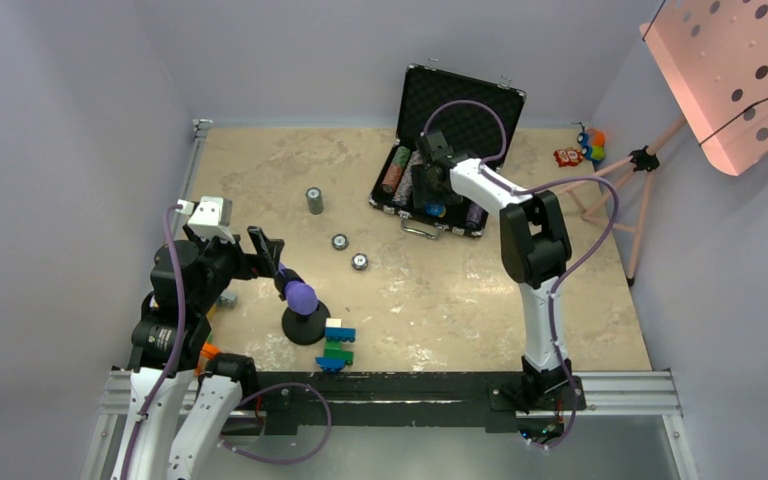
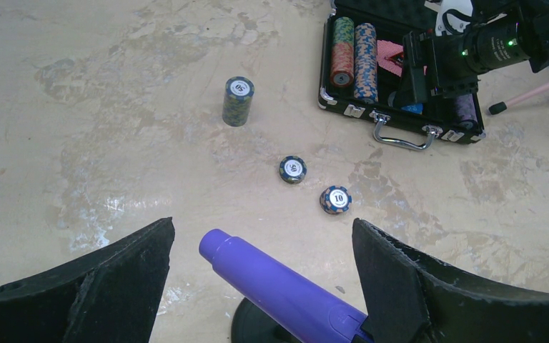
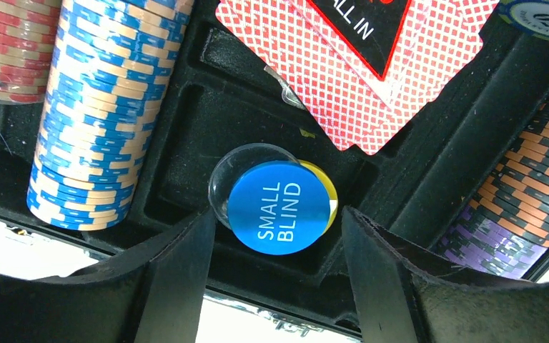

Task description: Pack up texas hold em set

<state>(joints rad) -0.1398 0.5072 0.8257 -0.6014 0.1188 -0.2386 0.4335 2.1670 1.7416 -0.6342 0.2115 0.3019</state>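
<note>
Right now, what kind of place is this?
Probably a robot lab test cell: plain grey walls box in a scuffed table, a left arm and right arm are bolted to a metal rail, and a poker case and brick figure lie about as props.

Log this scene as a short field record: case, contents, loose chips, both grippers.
case: black hard case, open, lid upright
contents: chip rows, pink cards, SMALL BLIND button lying on clear button and yellow button
loose chips: tall stack, chip marked 50, chip marked 10, all outside the case
left gripper: open, straddling purple-tipped object, not gripping it
right gripper: open, inside the case, fingers either side of the SMALL BLIND button
</note>
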